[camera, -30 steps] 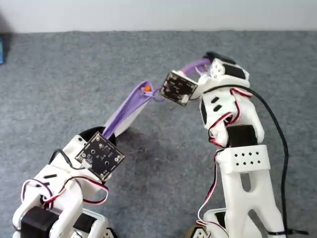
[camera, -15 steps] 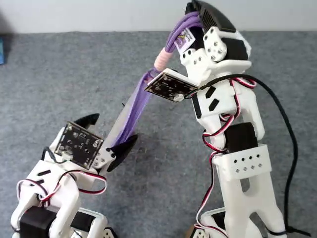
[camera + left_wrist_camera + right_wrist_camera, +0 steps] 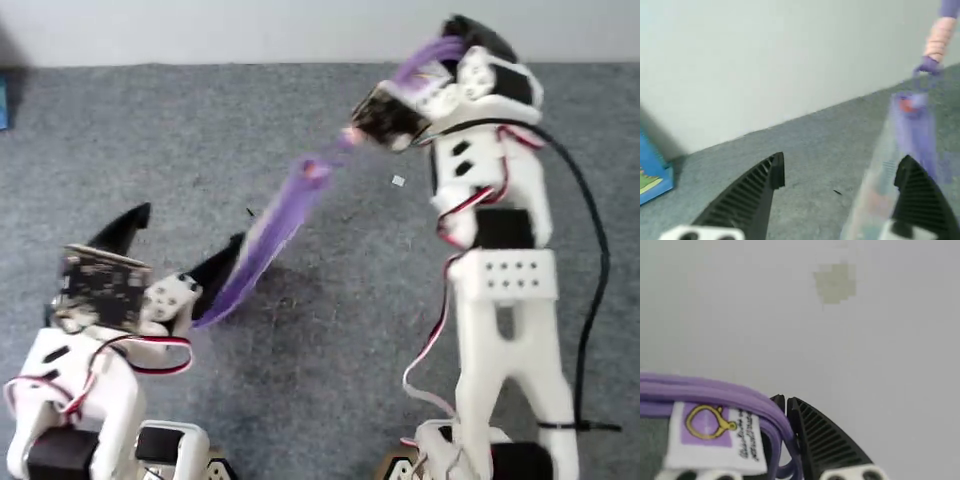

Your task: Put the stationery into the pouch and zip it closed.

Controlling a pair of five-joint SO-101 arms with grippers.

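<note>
Pouch (image 3: 280,225) slants between our two arms, held at one end.
Our right gripper (image 3: 786,400) is pinched on the pouch's far, raised end; the long axis runs down toward our left gripper (image 3: 185,238), whose jaws are spread wide, with the low end just beside one finger (image 3: 218,265), not between them. We judge the left arm nearer to that free end.

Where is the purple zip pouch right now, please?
High view: the purple zip pouch slants over mid-table, upper end in the right gripper, lower end beside the open left gripper.
</note>
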